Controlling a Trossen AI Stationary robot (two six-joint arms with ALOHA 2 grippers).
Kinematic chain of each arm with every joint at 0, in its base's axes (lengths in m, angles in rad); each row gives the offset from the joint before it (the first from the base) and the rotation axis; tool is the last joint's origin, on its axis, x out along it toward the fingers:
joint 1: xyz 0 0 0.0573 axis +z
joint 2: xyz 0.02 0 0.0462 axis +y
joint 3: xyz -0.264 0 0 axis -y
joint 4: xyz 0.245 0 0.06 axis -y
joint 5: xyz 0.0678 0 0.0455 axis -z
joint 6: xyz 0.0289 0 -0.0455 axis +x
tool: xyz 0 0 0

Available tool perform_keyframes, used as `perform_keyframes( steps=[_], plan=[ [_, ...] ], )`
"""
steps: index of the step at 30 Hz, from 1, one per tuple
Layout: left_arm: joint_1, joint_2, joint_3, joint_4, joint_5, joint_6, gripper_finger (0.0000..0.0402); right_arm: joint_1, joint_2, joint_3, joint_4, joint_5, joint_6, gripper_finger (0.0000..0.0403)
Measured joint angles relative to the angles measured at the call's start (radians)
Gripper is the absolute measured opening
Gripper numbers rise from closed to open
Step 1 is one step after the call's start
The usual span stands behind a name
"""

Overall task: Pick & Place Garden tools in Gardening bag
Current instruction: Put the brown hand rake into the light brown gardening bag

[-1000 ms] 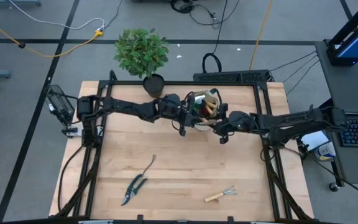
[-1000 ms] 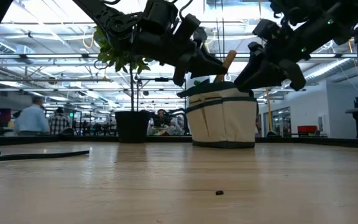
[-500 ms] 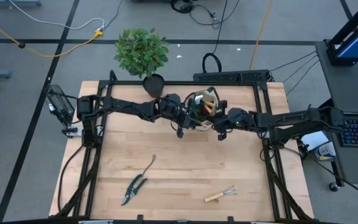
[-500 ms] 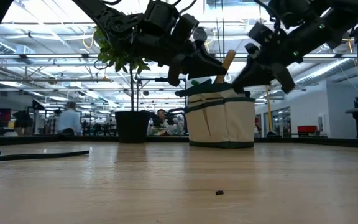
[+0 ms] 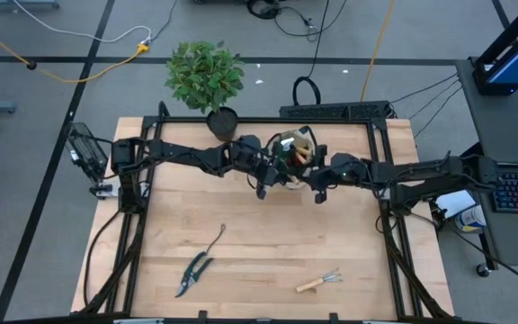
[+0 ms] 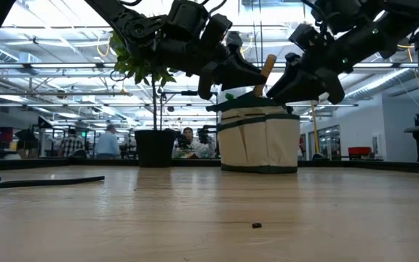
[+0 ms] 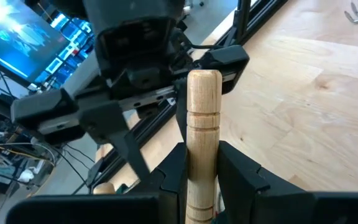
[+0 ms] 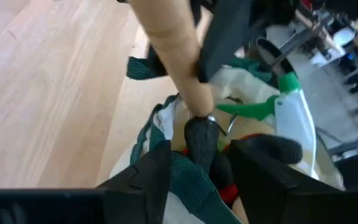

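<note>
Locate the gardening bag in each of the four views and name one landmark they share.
High view: gardening bag at the table's far edge, between both arms.
Low view: centre right, standing on the table.
Left wrist view: not visible.
Right wrist view: centre, open top.
Shared landmark: the wooden handle sticking from it.

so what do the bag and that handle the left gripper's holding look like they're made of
The gardening bag: beige woven cloth, probably canvas, with dark green fabric trim; its sides sag softly. The handle in the left gripper: pale unfinished-looking wood, with visible grain and turned grooves.
</note>
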Motion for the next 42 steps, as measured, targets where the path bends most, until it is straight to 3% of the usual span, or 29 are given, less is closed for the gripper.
perform_keyframes(
  steps=[5, 13, 17, 28, 31, 35, 42],
  plan=[
    [0.000, 0.000, 0.000, -0.002, 0.016, -0.002, 0.0067, -0.015, 0.000, 0.000, 0.003, 0.000, 0.018, 0.0181],
    [0.000, 0.000, 0.000, -0.005, 0.016, -0.008, 0.0067, 0.013, -0.063, -0.001, -0.008, -0.004, -0.002, 0.0172],
    [0.000, 0.000, 0.000, -0.006, 0.016, 0.001, 0.0067, 0.007, -0.091, -0.001, -0.057, -0.108, 0.055, 0.0170],
    [0.002, 0.000, 0.000, -0.036, 0.012, 0.025, 0.0067, -0.042, -0.007, -0.001, -0.051, -0.128, 0.039, 0.0169],
    [0.003, -0.001, 0.000, -0.052, -0.031, 0.026, 0.0067, -0.049, 0.005, -0.001, -0.038, -0.128, 0.021, 0.0167],
    [0.005, -0.001, 0.000, -0.081, -0.076, 0.030, 0.0067, -0.050, 0.009, -0.001, -0.037, -0.128, -0.028, 0.0133],
    [0.026, -0.002, 0.000, -0.078, -0.082, 0.019, 0.0067, -0.050, 0.009, -0.001, -0.041, -0.126, -0.073, 0.0011]
  ],
)
